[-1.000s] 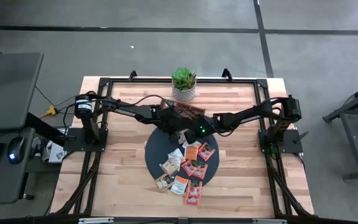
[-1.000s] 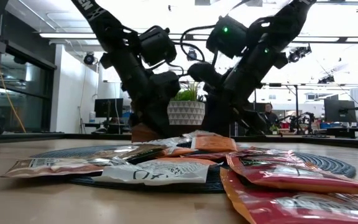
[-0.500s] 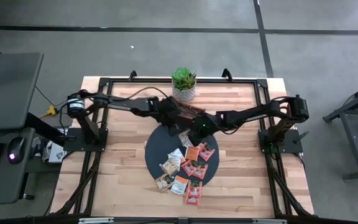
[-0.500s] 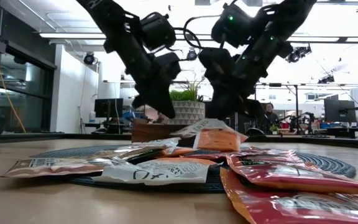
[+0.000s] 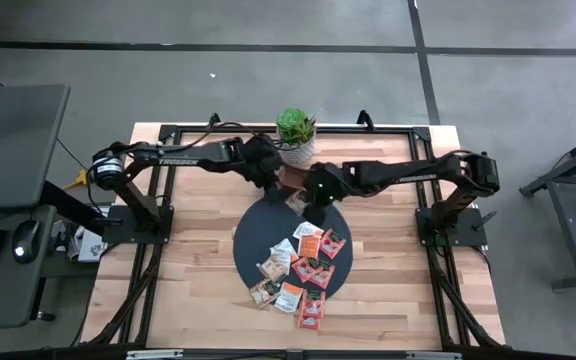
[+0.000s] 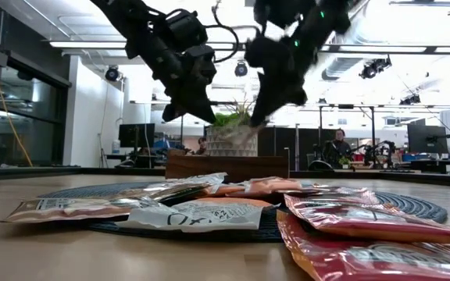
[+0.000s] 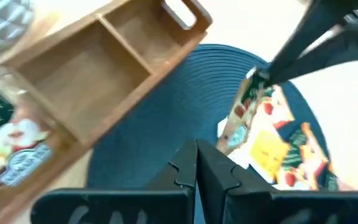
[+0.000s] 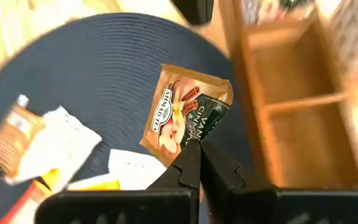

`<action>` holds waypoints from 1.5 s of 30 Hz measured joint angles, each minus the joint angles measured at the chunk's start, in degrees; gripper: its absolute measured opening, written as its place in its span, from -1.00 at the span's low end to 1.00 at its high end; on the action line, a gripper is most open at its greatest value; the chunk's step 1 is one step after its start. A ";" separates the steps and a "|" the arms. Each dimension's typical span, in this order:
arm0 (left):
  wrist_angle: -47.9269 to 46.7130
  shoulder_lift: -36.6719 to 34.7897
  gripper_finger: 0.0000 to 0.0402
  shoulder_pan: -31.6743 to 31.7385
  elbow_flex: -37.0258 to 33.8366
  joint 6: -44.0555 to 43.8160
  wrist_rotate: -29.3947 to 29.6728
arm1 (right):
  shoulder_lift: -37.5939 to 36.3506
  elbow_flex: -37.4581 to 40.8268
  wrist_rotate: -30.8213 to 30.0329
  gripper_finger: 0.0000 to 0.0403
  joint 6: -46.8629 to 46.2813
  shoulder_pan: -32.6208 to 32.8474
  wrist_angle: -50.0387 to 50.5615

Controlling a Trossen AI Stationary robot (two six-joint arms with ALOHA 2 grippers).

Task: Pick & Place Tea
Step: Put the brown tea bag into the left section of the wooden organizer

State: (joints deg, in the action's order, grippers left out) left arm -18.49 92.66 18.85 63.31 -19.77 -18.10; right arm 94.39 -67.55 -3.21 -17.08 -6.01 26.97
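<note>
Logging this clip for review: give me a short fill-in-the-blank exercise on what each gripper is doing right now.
1. The right gripper is shut on a tan-brown tea sachet, holding it above the dark round ____.
2. The left gripper is shut and holds ____.
3. The brown wooden compartment tray lies in front of the potted ____.

Missing words: mat; nothing; plant
</note>
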 joint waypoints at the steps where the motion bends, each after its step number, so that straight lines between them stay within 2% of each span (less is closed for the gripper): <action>1: 0.16 0.00 -0.99 -0.02 0.00 0.02 -0.55 | 0.00 -1.84 -1.08 -1.00 2.05 0.01 2.34; 6: 1.97 -0.57 -0.81 -0.04 0.00 -0.05 -4.25 | -0.02 -7.18 -4.61 -1.00 9.38 0.01 8.37; 14: 2.06 -1.22 -0.17 -0.04 1.84 2.09 -8.64 | -0.02 -8.54 -5.83 -1.00 13.38 -0.72 10.80; 19: 1.50 -1.27 0.09 -0.11 3.37 3.45 -7.66 | -0.02 -8.52 -5.47 -1.00 14.52 -0.72 10.68; 28: 1.58 -1.27 0.16 -0.09 4.79 3.48 0.24 | -0.02 -8.52 -5.46 -1.00 16.51 0.18 11.88; 35: 1.58 -1.25 0.16 -0.09 4.79 3.48 -0.18 | 0.00 -8.52 -5.83 -1.00 18.79 0.16 11.86; 45: 1.61 -1.22 0.16 -0.11 4.79 3.95 2.58 | 0.00 -8.52 -4.76 -1.00 20.10 0.18 11.75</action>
State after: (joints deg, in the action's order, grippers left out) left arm -16.88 91.44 18.74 68.10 -15.82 -15.52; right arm 94.39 -76.07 -7.97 3.03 -5.83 38.71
